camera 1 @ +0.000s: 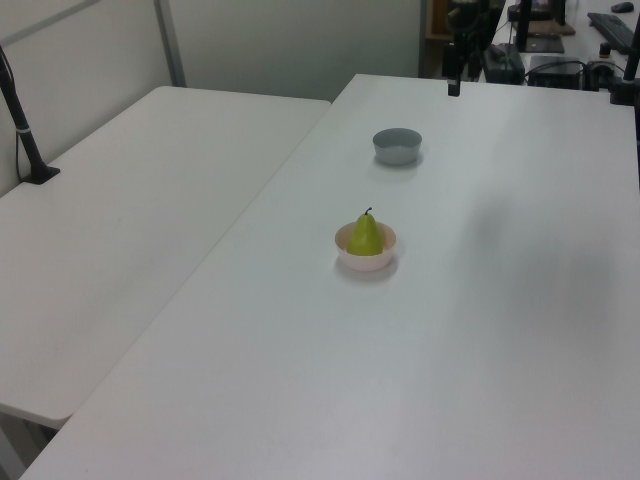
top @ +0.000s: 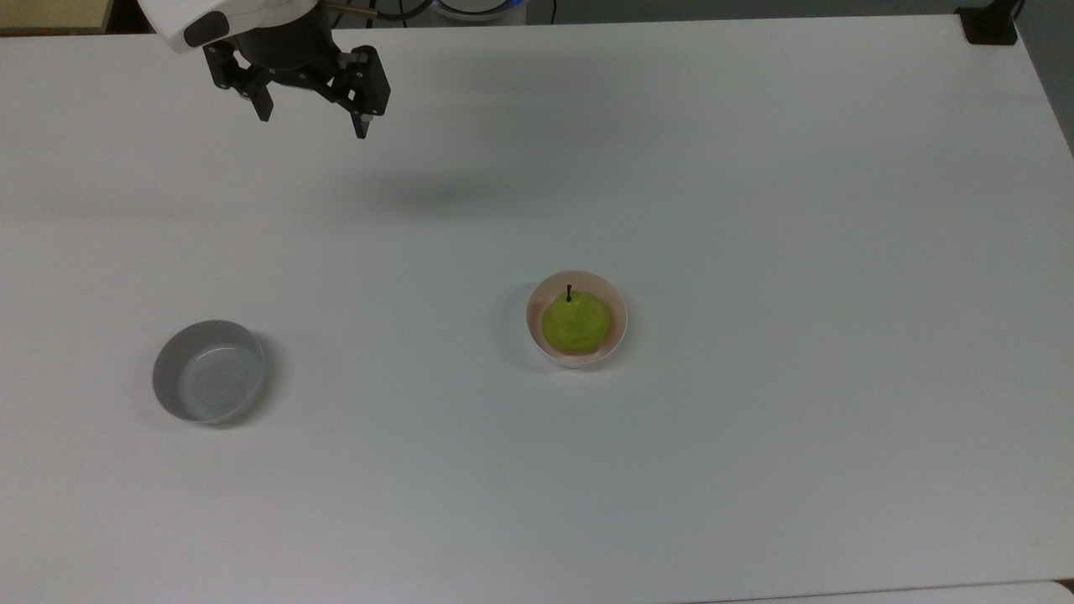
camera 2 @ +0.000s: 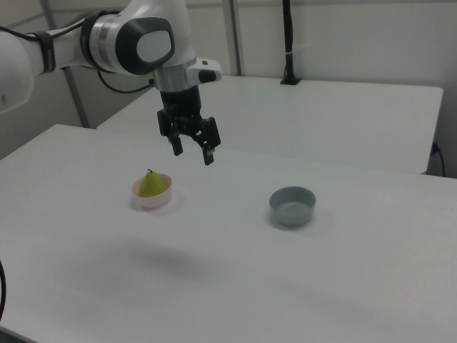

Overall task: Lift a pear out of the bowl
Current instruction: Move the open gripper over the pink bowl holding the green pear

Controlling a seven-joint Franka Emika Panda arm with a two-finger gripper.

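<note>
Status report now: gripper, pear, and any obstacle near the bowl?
Gripper open, high above the table, holding nothing. Pear upright in the pink bowl, untouched. Grey bowl well apart; nothing blocks.

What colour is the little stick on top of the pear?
Dark brown, almost black. The stem on the round yellow-green pear shows best in the top view.

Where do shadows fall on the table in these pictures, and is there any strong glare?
Top view: a soft blurred shadow lies on the white table below the open claw; the grey bowl casts a faint one. Right view: a dim patch lies in front of the pear. No strong glare.
</note>
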